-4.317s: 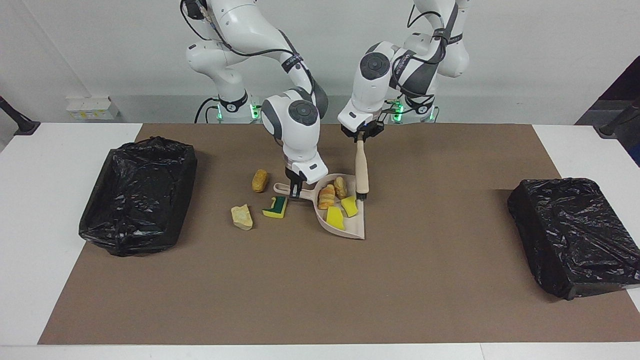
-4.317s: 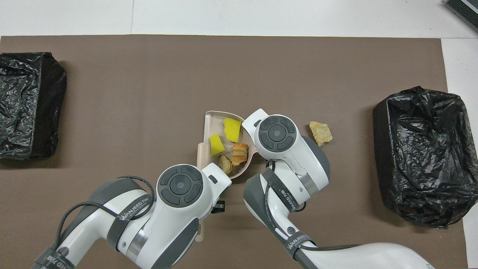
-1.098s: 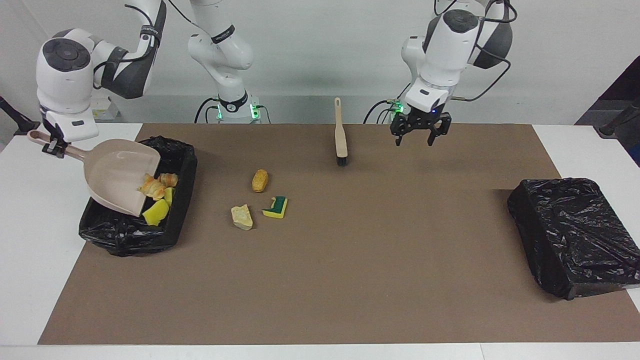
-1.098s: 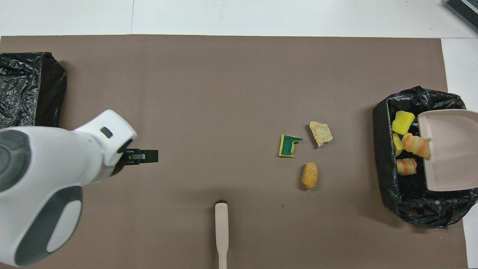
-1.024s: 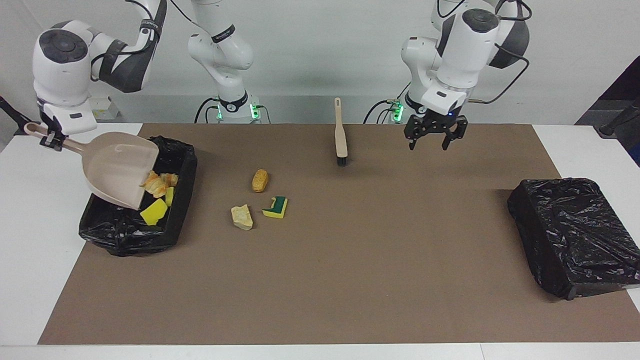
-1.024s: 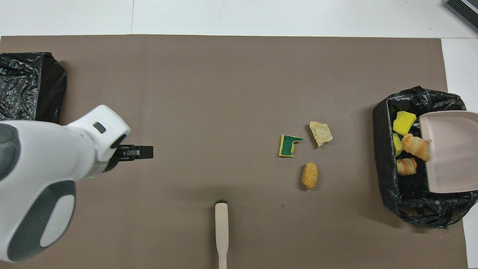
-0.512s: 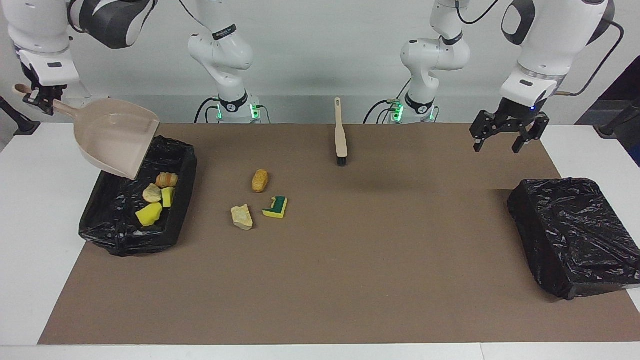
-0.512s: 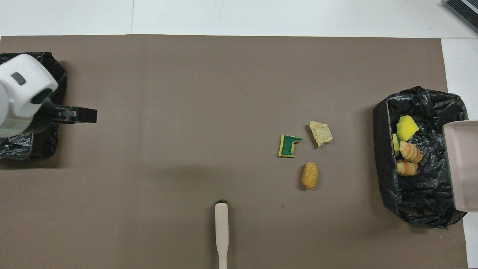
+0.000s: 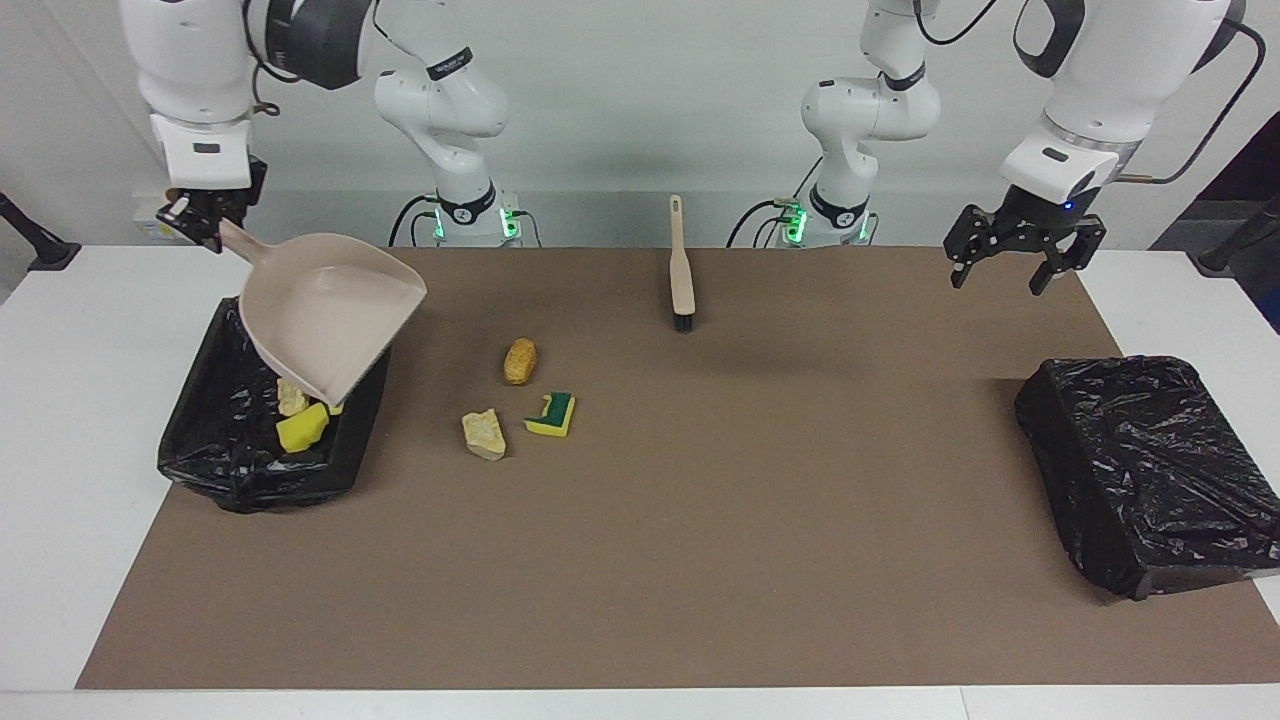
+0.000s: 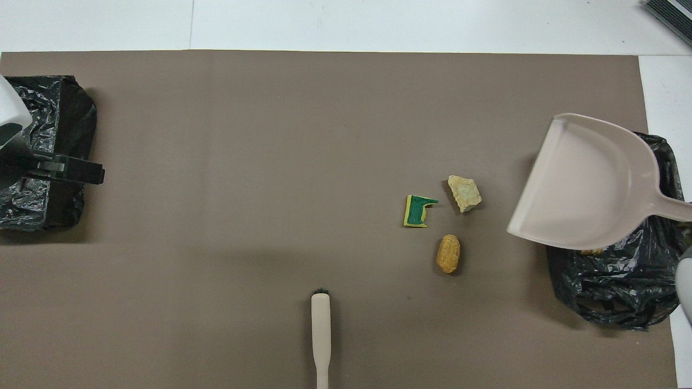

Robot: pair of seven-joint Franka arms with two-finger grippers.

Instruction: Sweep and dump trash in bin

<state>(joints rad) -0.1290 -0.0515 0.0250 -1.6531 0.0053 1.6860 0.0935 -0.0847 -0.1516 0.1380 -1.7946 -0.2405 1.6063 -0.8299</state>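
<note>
My right gripper (image 9: 203,222) is shut on the handle of the beige dustpan (image 9: 330,320), which hangs empty and tilted over the black-lined bin (image 9: 215,440) at the right arm's end. In the bin I see yellow sponge (image 9: 302,429) and a tan scrap (image 9: 290,398); the pan (image 10: 589,189) hides the rest. Three pieces of trash lie on the mat: an orange bread piece (image 9: 519,361), a tan chunk (image 9: 483,435) and a green-and-yellow sponge (image 9: 552,413). The brush (image 9: 682,265) lies on the mat close to the robots. My left gripper (image 9: 1002,272) hangs open and empty.
A second black-lined bin (image 9: 1150,470) stands at the left arm's end, with the left gripper (image 10: 67,170) over its edge. The brown mat (image 9: 700,560) covers most of the white table.
The scraps slid out of the dustpan into the bin. My right arm then swung the empty pan across the bin toward the mat. The left gripper moved out to the left arm's end.
</note>
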